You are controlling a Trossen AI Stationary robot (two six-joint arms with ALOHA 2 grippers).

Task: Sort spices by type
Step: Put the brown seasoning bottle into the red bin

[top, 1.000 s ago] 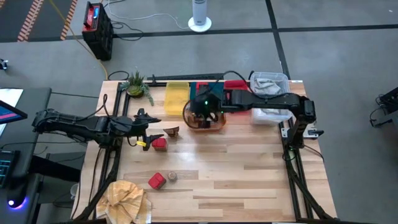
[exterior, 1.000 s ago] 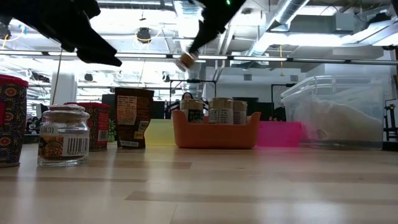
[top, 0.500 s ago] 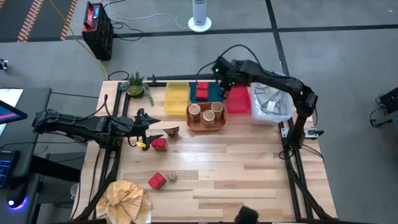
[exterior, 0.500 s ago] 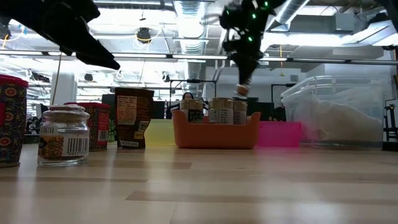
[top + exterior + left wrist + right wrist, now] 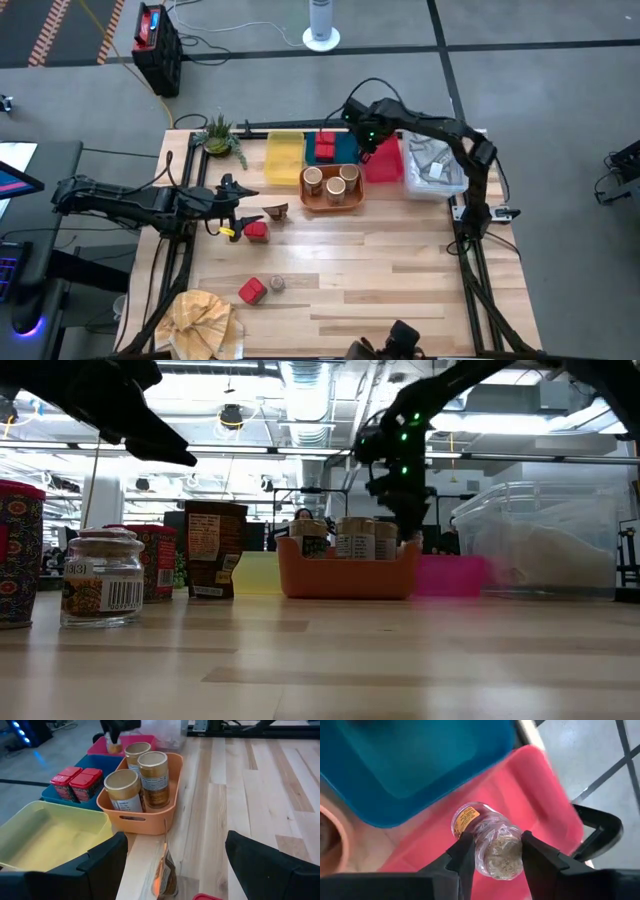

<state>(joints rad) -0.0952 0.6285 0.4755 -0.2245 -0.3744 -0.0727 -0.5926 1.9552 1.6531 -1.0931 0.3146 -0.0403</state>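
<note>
Pink tray (image 5: 383, 163) at the table's far edge now lay under the right gripper (image 5: 492, 851), newly arrived, clamping a shaker (image 5: 492, 840), ready for release; left gripper (image 5: 228, 205) waited open.

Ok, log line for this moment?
right gripper: shut on shaker, over red tray | left gripper: open, waiting by brown packet

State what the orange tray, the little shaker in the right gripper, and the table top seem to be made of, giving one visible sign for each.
Orange tray: probably plastic, smooth, with moulded rounded corners and a handle slot.
Shaker, held in the right gripper: clear glass or plastic, hard to say which; the grey-brown contents show through its wall.
Table top: wood, in pale planks with visible grain and a light sheen.
</note>
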